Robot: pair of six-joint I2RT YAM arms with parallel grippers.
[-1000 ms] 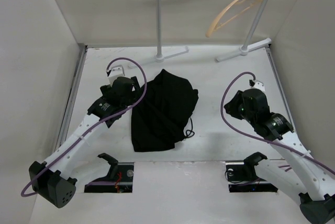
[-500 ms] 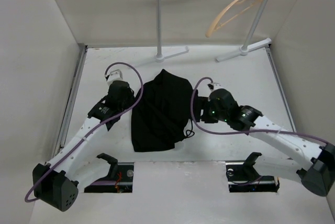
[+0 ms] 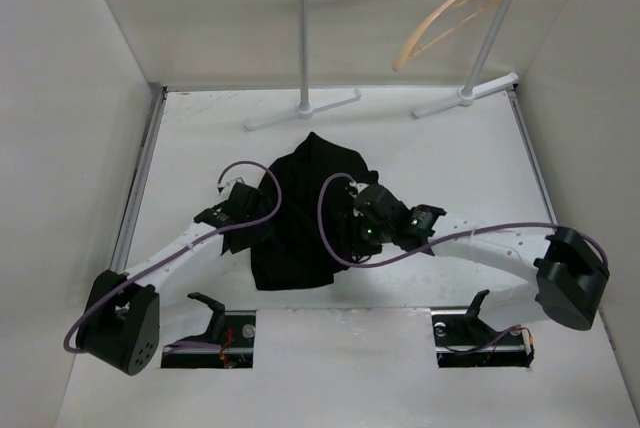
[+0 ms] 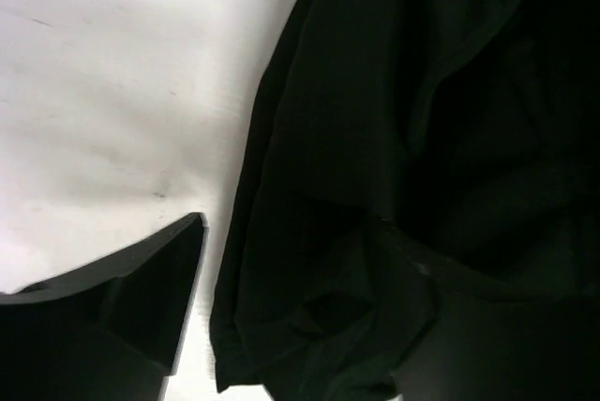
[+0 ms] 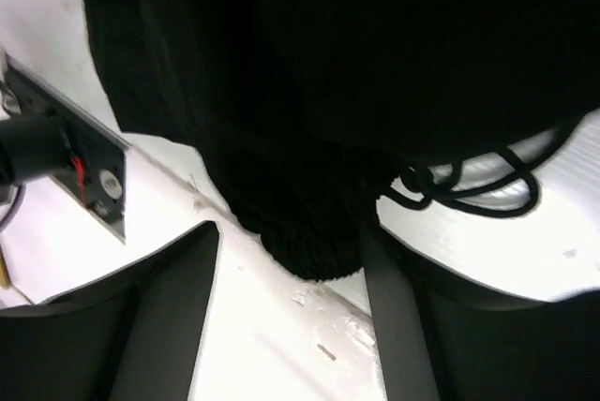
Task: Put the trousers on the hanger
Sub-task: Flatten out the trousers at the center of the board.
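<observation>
Moved my left tool (image 4: 309, 251) and right tool (image 5: 289, 232) onto the trousers (image 3: 310, 218), both spread, nothing gripped yet; hanger (image 3: 445, 18) bare, everything left.

The left arm (image 3: 170, 253) stretched from its base at the near left corner, low and slanting inward toward the middle of the tabletop. The left gripper (image 3: 256, 222) pointed rightward, its fingers (image 4: 131, 312) spread apart with a clear gap between them. The right arm (image 3: 490, 243) lay long and low from the near right, extended leftward. The right gripper (image 3: 357, 234) faced the left one, near it but not touching, its fingers (image 5: 150, 317) likewise parted.
</observation>
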